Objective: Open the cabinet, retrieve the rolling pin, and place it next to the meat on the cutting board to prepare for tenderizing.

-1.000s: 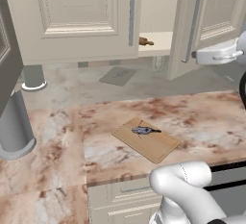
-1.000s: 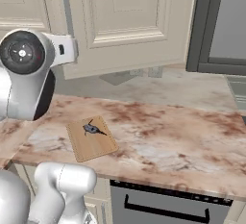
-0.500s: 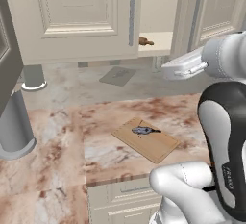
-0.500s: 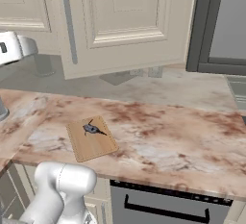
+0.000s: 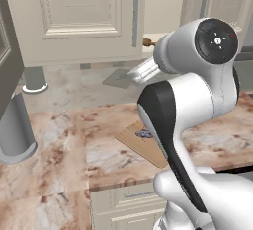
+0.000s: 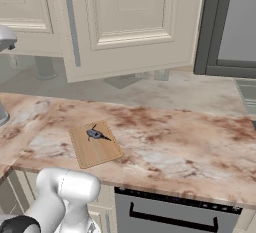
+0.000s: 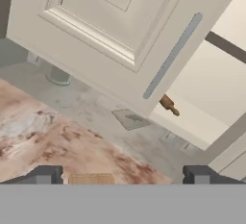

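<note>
1. The cabinet point(image 7: 110, 31) stands partly open: its left door with the long grey handle point(image 7: 172, 56) hangs in front, and the pale inner shelf point(image 7: 202, 117) shows at the right.
2. One brown end of the rolling pin point(image 7: 169, 105) pokes out past the door's edge, lying on that shelf.
3. The hand point(image 7: 120, 175) is wide open and holds nothing, hovering above the marbled surface point(image 6: 165, 142).
4. The meat point(image 6: 96, 135) lies on the cutting board point(image 6: 95, 144), near the surface's front edge.
</note>
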Tool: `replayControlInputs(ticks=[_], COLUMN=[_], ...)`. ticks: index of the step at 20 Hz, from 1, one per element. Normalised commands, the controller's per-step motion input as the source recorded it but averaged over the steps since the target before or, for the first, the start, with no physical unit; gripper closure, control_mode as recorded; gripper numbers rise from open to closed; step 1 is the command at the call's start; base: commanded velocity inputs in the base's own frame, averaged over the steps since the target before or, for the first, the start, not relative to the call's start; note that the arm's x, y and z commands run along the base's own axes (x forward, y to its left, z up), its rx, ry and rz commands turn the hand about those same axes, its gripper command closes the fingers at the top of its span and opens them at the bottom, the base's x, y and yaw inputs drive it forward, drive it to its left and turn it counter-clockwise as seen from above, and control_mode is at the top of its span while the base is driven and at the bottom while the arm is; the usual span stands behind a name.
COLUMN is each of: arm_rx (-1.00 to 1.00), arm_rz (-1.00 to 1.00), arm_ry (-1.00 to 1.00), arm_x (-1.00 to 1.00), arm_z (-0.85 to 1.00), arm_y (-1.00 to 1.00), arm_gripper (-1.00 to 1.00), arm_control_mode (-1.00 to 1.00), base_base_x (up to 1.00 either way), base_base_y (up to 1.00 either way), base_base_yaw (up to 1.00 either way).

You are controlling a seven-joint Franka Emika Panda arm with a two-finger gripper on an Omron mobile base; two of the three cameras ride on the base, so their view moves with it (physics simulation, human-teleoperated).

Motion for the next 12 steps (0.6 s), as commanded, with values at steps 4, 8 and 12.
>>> replayControlInputs(ticks=[4,8,12], arm_rx=[-0.27,-0.27,-0.27], arm_rz=[-0.12,-0.09,-0.07], arm_ry=[0.10,0.06,0.04], arm_x=[0.74,0.64,0.56], arm_z=[-0.02,-0.07,-0.10], arm_y=[0.03,0.00,0.00], arm_gripper=[-1.00,-1.00,-1.00], arm_control_mode=[-1.00,-1.00,-1.00], base_base_x=[0.00,0.00,0.00], base_base_y=[0.00,0.00,0.00], base_base_yaw=[0.00,0.00,0.00])
